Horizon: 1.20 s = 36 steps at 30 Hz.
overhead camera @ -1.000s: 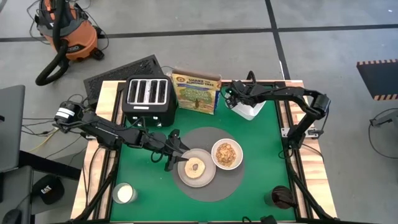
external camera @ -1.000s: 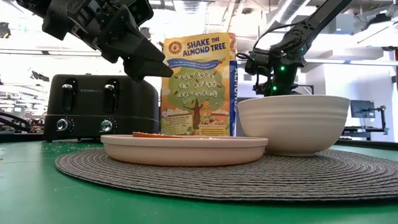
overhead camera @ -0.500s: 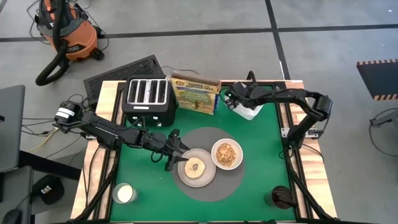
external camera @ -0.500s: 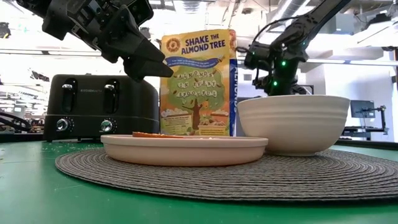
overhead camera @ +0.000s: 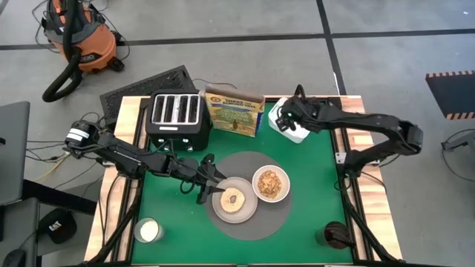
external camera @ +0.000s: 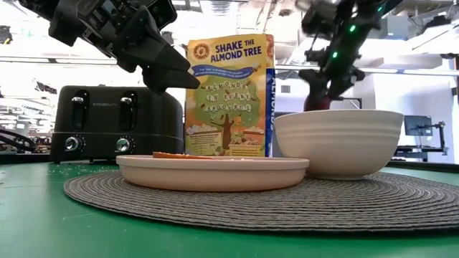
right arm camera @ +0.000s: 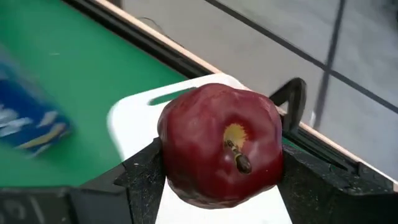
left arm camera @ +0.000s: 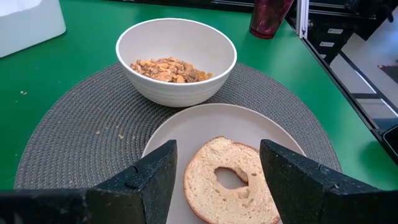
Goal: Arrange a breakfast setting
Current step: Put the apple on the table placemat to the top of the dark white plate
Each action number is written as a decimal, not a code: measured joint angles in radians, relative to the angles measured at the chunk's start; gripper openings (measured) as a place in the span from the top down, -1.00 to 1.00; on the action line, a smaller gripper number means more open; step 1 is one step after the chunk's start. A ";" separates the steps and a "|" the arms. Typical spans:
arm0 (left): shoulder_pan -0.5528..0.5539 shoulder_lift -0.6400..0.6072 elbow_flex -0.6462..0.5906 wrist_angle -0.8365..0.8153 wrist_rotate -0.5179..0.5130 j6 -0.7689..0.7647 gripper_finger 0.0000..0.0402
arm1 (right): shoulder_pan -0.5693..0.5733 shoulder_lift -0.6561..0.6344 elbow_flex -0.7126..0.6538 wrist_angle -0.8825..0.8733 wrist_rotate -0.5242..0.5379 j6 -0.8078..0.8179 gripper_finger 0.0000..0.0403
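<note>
A round toasted bread piece (left arm camera: 231,180) lies on the pale plate (overhead camera: 223,210). Beside it the white bowl (overhead camera: 271,185) holds brown cereal (left arm camera: 169,68). Both stand on a round grey placemat (overhead camera: 252,165). My left gripper (overhead camera: 210,183) hovers open over the plate's left edge, its fingers (left arm camera: 144,180) well above the bread without touching it. My right gripper (overhead camera: 285,119) is at the far right, shut on a dark-red apple (right arm camera: 217,146) over the white container (overhead camera: 295,130). No spoon shows. My right gripper pinches the apple between its two fingers, one on each of its opposite sides (right arm camera: 166,155). The stem end (right arm camera: 235,149) faces the wrist camera. The apple is lifted clear, above the white container (right arm camera: 134,115); it also shows in the low view (external camera: 318,101) behind the bowl.
A black toaster (overhead camera: 176,115) and a cereal box (overhead camera: 234,110) stand at the table's far side. A glass of milk (overhead camera: 148,230) is at the near left and a dark cup (overhead camera: 338,236) at the near right. Bare green mat lies right of the bowl.
My right gripper has risen from the white container with the apple in its hold, and the arm's elbow has swung out toward the table's right edge. The apple now hangs clear of the container.
</note>
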 joint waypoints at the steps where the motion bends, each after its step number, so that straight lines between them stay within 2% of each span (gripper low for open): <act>1: 0.000 0.000 0.000 0.000 0.000 0.000 -0.07 | 0.016 -0.022 0.000 -0.007 -0.011 0.000 -0.41; 8: 0.000 0.000 0.000 0.005 0.000 -0.013 -0.07 | 0.181 -0.125 0.000 -0.018 -0.076 0.003 -0.42; 15: 0.000 0.000 0.000 0.020 0.000 -0.010 -0.07 | 0.358 -0.130 0.000 0.019 -0.080 -0.014 -0.42; 22: 0.000 0.000 0.000 0.024 -0.005 -0.013 -0.07 | 0.461 -0.051 -0.001 0.156 -0.092 -0.089 -0.42; 30: 0.000 0.000 0.000 0.023 -0.005 -0.008 -0.07 | 0.493 0.055 0.005 0.331 -0.197 -0.166 -0.42; 36: 0.000 -0.006 0.000 0.015 -0.005 -0.007 -0.07 | 0.503 0.170 0.103 0.315 -0.209 -0.225 -0.42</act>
